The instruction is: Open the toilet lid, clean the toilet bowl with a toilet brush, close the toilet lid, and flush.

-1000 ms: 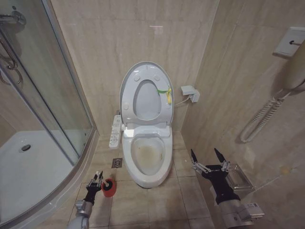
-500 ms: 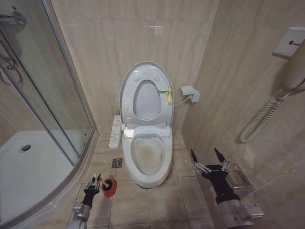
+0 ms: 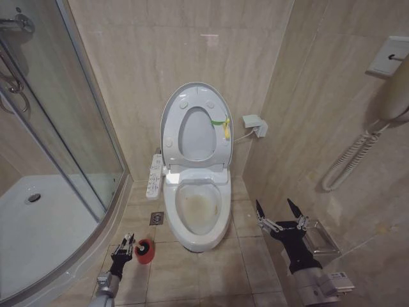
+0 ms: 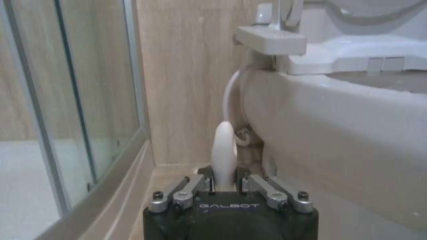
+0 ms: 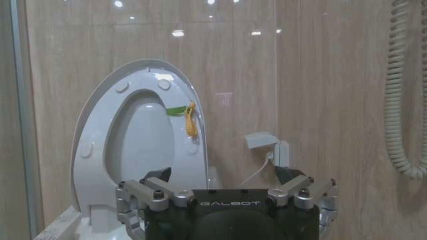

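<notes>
The shower stall (image 3: 45, 211), with its glass wall and white tray, takes the nine o'clock side of the head view, and the beige tiled wall (image 3: 166, 51) stands at twelve. Against that wall sits the toilet, its toilet lid (image 3: 195, 123) raised upright with the seat ring against it and a yellow-green tag at the lid's three o'clock edge. Just below it, toward six o'clock, the toilet bowl (image 3: 198, 214) lies open, with yellowish-brown staining on its bottom. A white control panel (image 3: 154, 174) hangs at the bowl's nine o'clock side. The right gripper (image 3: 279, 210) hovers at four o'clock from the bowl, well apart from it, fingers spread wide and holding nothing. The left gripper (image 3: 124, 246) is down near the floor at seven o'clock from the bowl, its fingers pinching the white handle of the toilet brush (image 4: 224, 150), which stands upright between them in the left wrist view. Just off that gripper's three o'clock side sits the small red holder cup (image 3: 144, 252).
</notes>
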Controlling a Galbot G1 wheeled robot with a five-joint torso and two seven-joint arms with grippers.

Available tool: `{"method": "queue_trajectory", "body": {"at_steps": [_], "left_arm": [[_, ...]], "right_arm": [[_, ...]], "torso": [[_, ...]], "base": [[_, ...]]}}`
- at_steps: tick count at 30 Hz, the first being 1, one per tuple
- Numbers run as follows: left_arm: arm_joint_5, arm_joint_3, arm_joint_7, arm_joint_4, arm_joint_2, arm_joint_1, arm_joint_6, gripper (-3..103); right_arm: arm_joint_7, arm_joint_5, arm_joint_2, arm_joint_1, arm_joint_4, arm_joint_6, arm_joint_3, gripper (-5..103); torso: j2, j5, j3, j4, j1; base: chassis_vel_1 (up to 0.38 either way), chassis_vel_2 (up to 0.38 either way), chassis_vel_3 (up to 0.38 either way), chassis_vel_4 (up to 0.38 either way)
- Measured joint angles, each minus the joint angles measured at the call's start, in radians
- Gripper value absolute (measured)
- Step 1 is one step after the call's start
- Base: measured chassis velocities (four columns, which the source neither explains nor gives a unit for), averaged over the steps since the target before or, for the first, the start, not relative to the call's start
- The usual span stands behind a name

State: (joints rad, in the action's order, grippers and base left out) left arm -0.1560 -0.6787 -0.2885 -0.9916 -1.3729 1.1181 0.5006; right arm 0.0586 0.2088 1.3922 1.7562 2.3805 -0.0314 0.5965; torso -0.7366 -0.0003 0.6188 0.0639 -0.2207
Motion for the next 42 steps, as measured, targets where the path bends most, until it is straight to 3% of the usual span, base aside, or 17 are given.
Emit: {"method": "queue_trajectory", "body": {"at_steps": [12, 26, 35, 42], "left_arm": [[0.004, -0.005, 0.011, -0.051, -0.003, 0.022, -0.008, 21], [0.009, -0.039, 0.014, -0.250, -0.019, 0.126, -0.020, 21], [-0.033, -0.046, 0.029, -0.560, -0.054, 0.284, -0.067, 21], [-0.049, -0.061, 0.037, -0.807, -0.110, 0.500, -0.092, 21]], "right_arm": [[0.000, 0.000, 0.000, 0.000, 0.000, 0.000, 0.000, 100], [0.000, 0.000, 0.000, 0.000, 0.000, 0.000, 0.000, 100], [0.000, 0.000, 0.000, 0.000, 0.000, 0.000, 0.000, 100], [0.000, 0.000, 0.000, 0.000, 0.000, 0.000, 0.000, 100]], "torso": [[0.000, 0.0001, 0.000, 0.0002, 0.000], [0.000, 0.0002, 0.000, 0.0000, 0.000], [0.000, 0.0004, 0.000, 0.0002, 0.000], [0.000, 0.0003, 0.000, -0.0003, 0.000]], "base": [[0.000, 0.000, 0.000, 0.000], [0.000, 0.000, 0.000, 0.000], [0.000, 0.000, 0.000, 0.000], [0.000, 0.000, 0.000, 0.000]]}}
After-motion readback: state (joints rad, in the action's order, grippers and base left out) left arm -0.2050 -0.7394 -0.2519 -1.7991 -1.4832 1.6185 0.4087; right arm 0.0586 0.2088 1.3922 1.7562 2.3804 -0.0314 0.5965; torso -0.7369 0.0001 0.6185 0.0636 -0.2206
